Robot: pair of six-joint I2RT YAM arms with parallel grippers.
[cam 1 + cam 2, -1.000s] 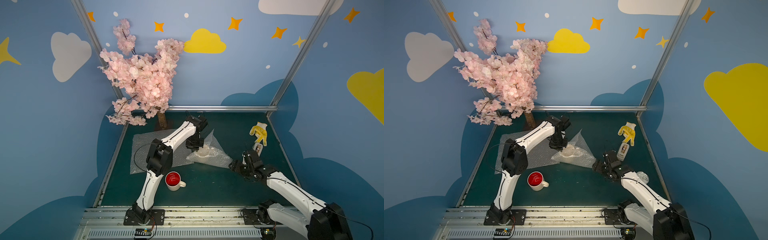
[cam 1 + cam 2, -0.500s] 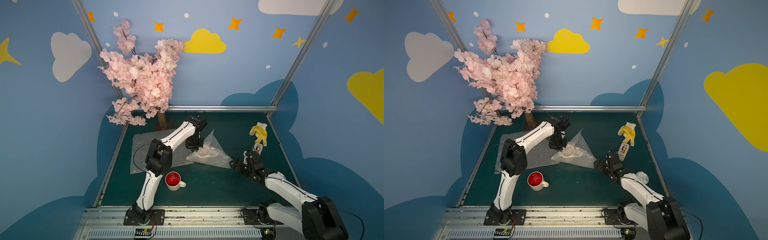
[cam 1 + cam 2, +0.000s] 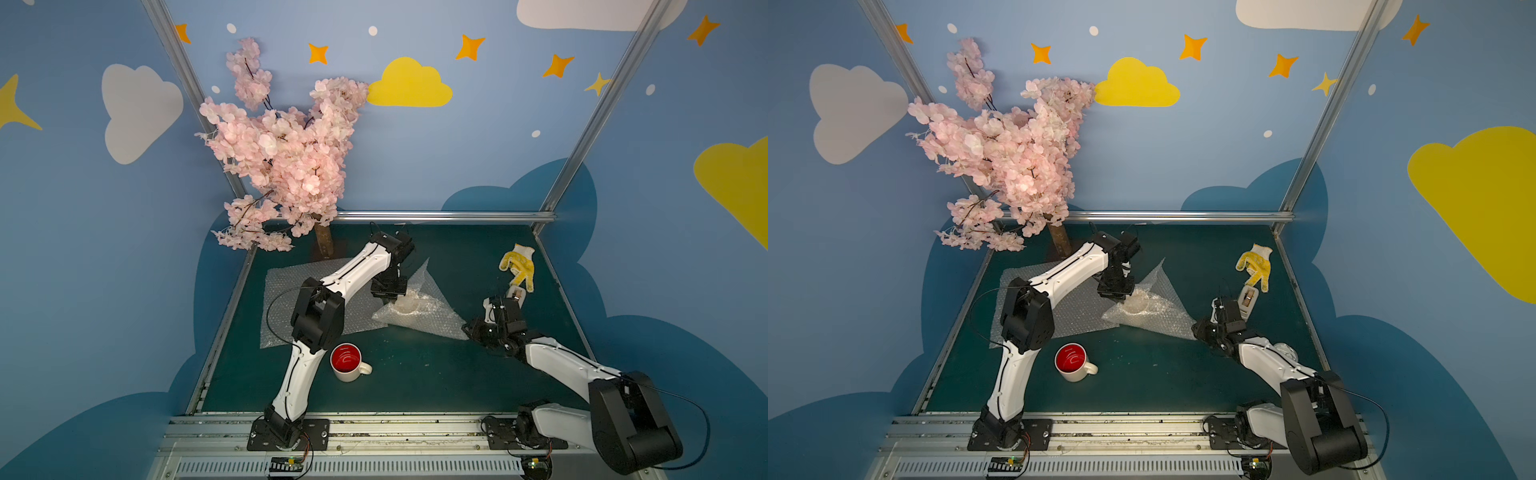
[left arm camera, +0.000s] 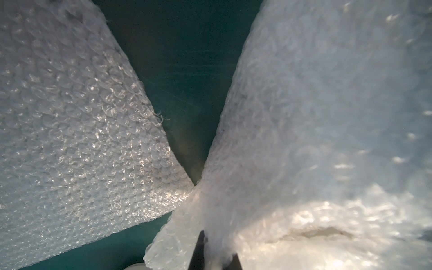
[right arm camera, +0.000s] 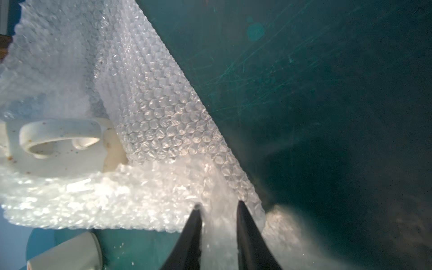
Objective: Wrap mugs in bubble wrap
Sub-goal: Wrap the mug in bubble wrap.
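Observation:
A cream mug (image 3: pixel 408 305) (image 3: pixel 1136 304) lies under a folded sheet of bubble wrap (image 3: pixel 432 320) (image 3: pixel 1163 320) mid-table; its loop handle (image 5: pixel 58 138) shows in the right wrist view. My left gripper (image 3: pixel 388 294) (image 4: pixel 217 245) points down at the mug's far-left side, shut on a bunched fold of that wrap. My right gripper (image 3: pixel 471 330) (image 5: pixel 219 208) is low at the sheet's near-right corner, closing on the film. A second, flat sheet of bubble wrap (image 3: pixel 286 299) (image 3: pixel 1017 291) lies to the left. The red-inside mug (image 3: pixel 348 362) (image 3: pixel 1073 362) stands upright near the front.
A yellow-and-white glove (image 3: pixel 517 264) (image 3: pixel 1255 266) lies at the back right, with a small white object (image 3: pixel 517 293) just in front of it. A pink blossom tree (image 3: pixel 286 158) stands at the back left corner. Metal rails edge the green table (image 3: pixel 415 382).
The right gripper's jaws are closing on the near-right corner of the folded bubble wrap. The left arm and both mugs have not moved.

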